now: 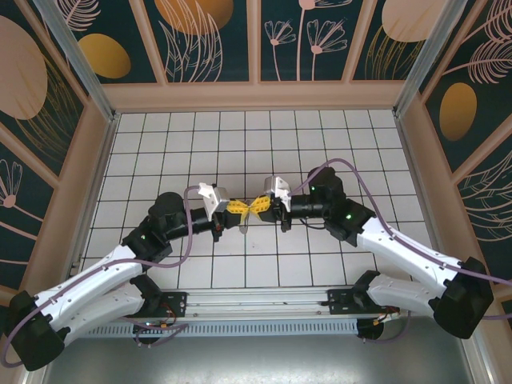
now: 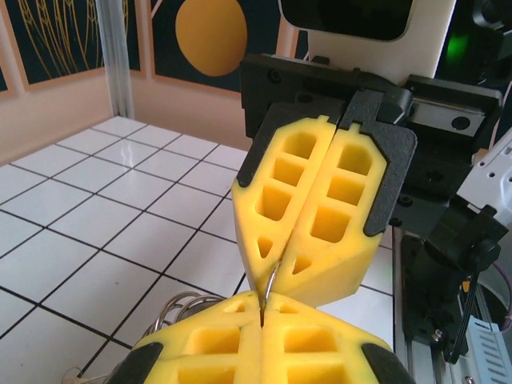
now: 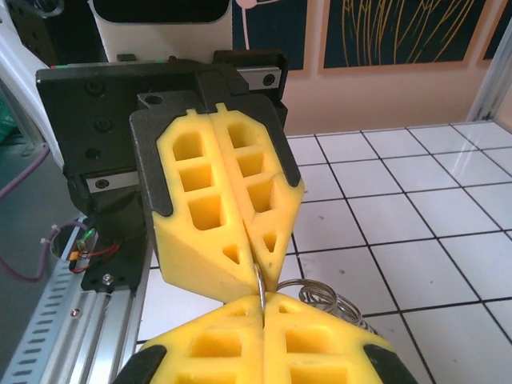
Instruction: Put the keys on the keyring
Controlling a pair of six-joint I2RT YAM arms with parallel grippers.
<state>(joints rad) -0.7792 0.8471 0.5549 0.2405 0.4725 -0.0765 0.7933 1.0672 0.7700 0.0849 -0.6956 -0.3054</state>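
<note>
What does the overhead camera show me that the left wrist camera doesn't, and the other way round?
Overhead: the whole left arm and right arm, with left gripper and right gripper meeting over the tiled table. Left wrist: a thin metal ring pinched in both closed yellow jaws, wire coils beside its own fingers. Shared: the two grippers tip to tip.

Bright, even light, faint glare on the table (image 2: 120, 148), blurred foreground.
</note>
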